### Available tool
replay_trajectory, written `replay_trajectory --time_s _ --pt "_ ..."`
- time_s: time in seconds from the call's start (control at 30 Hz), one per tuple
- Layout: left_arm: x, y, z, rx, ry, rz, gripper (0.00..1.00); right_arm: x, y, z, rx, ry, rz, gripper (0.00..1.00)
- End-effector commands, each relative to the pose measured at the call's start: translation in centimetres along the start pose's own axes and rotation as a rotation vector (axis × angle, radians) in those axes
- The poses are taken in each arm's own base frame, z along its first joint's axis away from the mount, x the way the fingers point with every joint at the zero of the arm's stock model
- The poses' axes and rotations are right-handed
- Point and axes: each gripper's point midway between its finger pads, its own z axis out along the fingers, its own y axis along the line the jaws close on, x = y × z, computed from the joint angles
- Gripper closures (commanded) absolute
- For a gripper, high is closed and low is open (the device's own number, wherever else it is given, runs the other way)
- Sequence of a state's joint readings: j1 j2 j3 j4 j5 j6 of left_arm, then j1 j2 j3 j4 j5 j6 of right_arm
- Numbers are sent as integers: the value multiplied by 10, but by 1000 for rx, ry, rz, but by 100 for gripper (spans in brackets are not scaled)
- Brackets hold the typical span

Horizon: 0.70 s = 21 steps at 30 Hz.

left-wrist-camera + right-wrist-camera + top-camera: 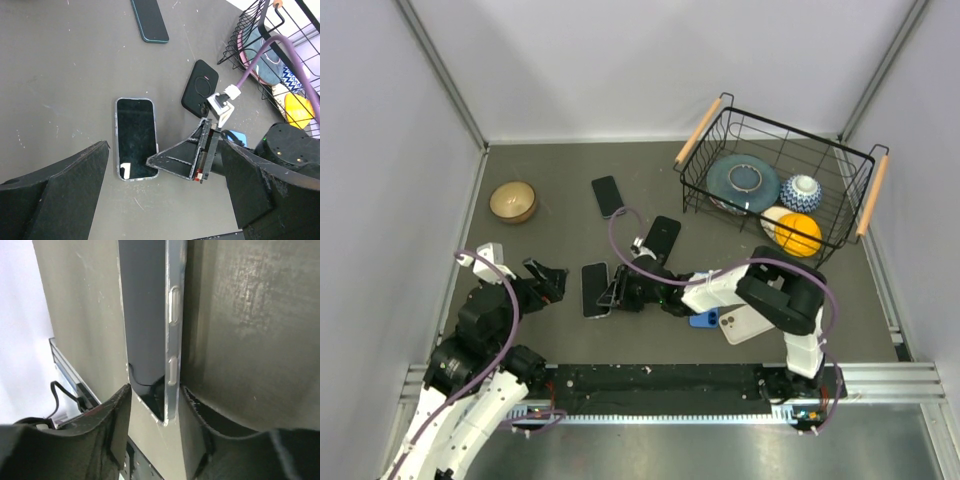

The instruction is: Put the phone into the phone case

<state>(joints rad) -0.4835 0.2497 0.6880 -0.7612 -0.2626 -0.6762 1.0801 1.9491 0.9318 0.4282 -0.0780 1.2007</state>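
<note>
Phone [595, 289], long axis near-far, right fingers [112, 425] astride edge

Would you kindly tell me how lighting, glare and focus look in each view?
Top external: even, soft light, everything sharp. Left wrist: sharp table, a white glare patch low on the phone screen; the left fingers are dark, their texture visible. Right wrist: extreme close-up, phone edge crisp, the right fingers soft.
</note>
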Motion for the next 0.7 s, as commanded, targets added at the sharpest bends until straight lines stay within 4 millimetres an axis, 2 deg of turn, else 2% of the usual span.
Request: replay_trajectory --time_s 0.0,0.1,0.13,0.2,0.23,0.3,0.33,0.37,0.4,0.43,0.5,0.57,0.67 --pt "-3 -4 3 17 -12 13 1 -20 24 -33 40 -82 -118 56" --pt "-2 -6 4 24 -1 14 1 -28 7 -50 131 -116 -178 49" --pt "-1 -7 4 26 2 15 1 -36 11 -62 134 -149 -208 46" --pt "3 -8 6 34 21 24 1 -41 2 -77 168 -169 -253 43" --pt "5 -10 9 34 38 31 1 -47 1 -93 195 -195 -268 37" --pt "10 -16 11 64 72 55 1 -50 -16 -111 264 -208 -305 31" --pt "14 -18 16 63 103 70 1 -56 -19 -129 293 -239 -316 20" --pt "20 -23 17 91 137 93 1 -56 -31 -139 334 -242 -327 16" --pt "21 -26 20 100 154 102 1 -61 -35 -150 358 -275 -338 1" --pt "29 -25 28 76 203 116 1 -60 -47 -161 405 -273 -343 1" --pt "32 -29 37 77 237 149 1 -67 -52 -187 416 -331 -346 1" --pt "44 -26 57 50 300 197 2 -65 -63 -210 421 -359 -341 1" --pt "58 -35 83 61 364 212 2 -62 -75 -234 405 -390 -337 1"
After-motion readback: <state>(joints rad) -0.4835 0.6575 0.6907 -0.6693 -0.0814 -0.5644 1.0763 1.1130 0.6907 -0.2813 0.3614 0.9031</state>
